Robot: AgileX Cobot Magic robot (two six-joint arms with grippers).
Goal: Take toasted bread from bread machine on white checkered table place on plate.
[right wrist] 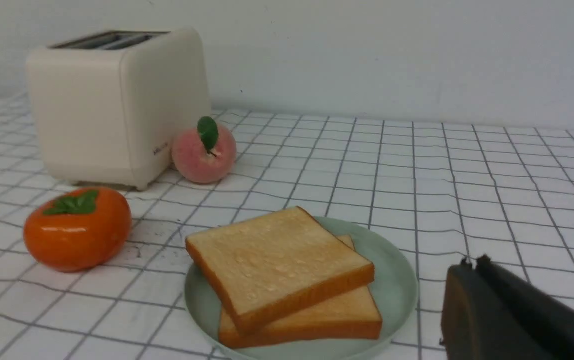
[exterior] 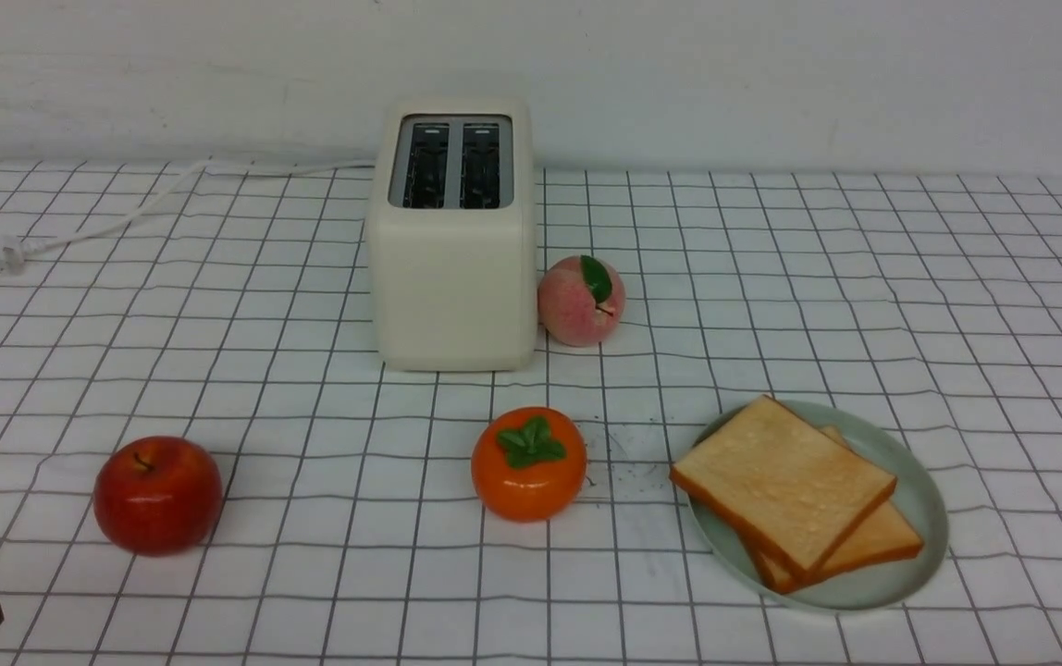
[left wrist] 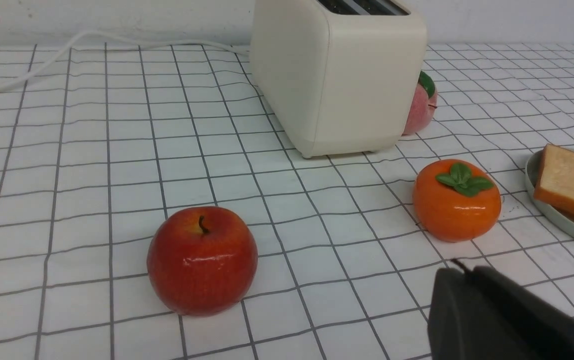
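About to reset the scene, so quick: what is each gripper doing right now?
Left gripper: shut, holding nothing.
Right gripper: shut, holding nothing.

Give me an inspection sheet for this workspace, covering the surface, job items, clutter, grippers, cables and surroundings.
Surface: white checkered table, slightly wrinkled, dark specks near the plate.
Job's things: two toasted bread slices stacked, askew, on the plate; bread machine slots empty.
Clutter: red apple, persimmon, peach beside the bread machine.
Grippers: left gripper and right gripper shut, holding nothing.
Cables: white power cord, unplugged, plug lying on the table.
Surroundings: plain white wall; nothing else seen.
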